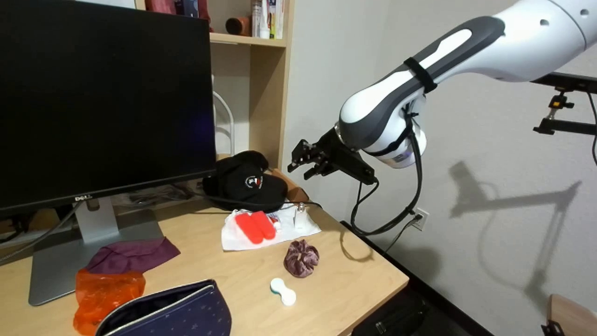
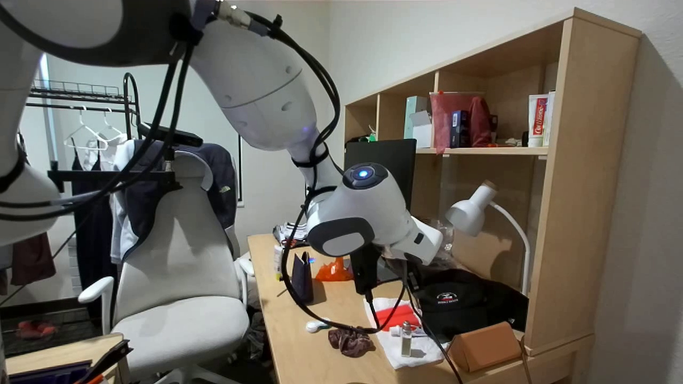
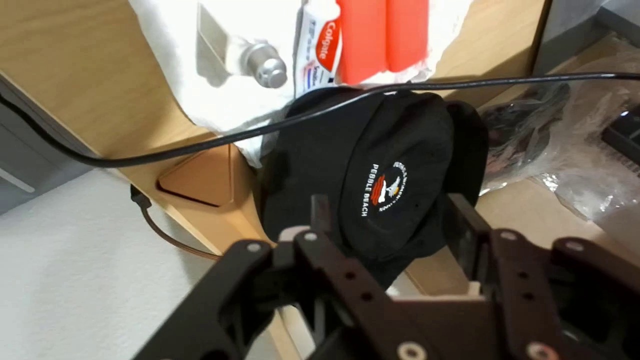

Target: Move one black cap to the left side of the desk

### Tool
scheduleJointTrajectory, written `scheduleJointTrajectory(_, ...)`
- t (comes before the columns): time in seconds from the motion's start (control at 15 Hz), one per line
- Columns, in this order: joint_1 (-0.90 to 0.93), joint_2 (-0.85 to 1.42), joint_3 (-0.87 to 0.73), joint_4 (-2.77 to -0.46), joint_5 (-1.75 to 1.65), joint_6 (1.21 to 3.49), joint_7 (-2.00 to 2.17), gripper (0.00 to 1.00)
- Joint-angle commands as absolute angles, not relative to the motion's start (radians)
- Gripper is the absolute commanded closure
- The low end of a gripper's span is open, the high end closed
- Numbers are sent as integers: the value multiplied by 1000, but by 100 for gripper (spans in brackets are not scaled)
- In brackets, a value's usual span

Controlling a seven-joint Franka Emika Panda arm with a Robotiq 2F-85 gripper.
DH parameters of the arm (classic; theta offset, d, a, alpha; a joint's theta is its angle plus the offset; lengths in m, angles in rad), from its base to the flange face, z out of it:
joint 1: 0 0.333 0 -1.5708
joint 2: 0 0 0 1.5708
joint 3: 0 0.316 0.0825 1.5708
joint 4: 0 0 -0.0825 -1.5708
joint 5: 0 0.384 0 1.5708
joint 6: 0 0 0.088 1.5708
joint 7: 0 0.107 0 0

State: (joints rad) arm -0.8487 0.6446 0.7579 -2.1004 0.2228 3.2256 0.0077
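The black cap point(image 1: 254, 189) with its small emblem rests at the back corner of the desk point(image 1: 200, 261), beside the monitor. It also shows in an exterior view point(image 2: 447, 314), against the shelf. In the wrist view the cap point(image 3: 400, 150) faces me with its emblem visible, brim to the left. More black fabric, like another cap point(image 2: 507, 301), lies behind it. My gripper point(image 1: 298, 171) is open and empty, above and to the side of the cap. In the wrist view its fingers point(image 3: 387, 205) stand wide apart with the cap beyond them. In an exterior view the arm hides the fingers.
A black cable point(image 3: 260, 129) crosses by the brim. A brown case point(image 2: 483, 346) stands beside the cap. A white cloth point(image 1: 238, 240) bears red pieces, toothpaste and a small bottle point(image 2: 406, 341). A scrunchie point(image 1: 301, 259), lens case point(image 1: 283, 291), blue pouch point(image 1: 186, 312) and monitor point(image 1: 107, 102) are near.
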Motion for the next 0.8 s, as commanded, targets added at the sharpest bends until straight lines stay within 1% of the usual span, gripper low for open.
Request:
scheduleJointTrajectory(0.0,-816,687,708,-2024,212,3154,34,8)
scheduleJointTrajectory(0.07,-802,699,690,-1998,217,3132,30,3)
scheduleJointTrajectory(0.13,-788,717,675,-1964,222,3100,24,1)
scheduleJointTrajectory(0.4,-718,798,616,-1796,261,2910,-9,0)
scheduleJointTrajectory(0.73,-538,868,430,-1578,342,2727,7,0)
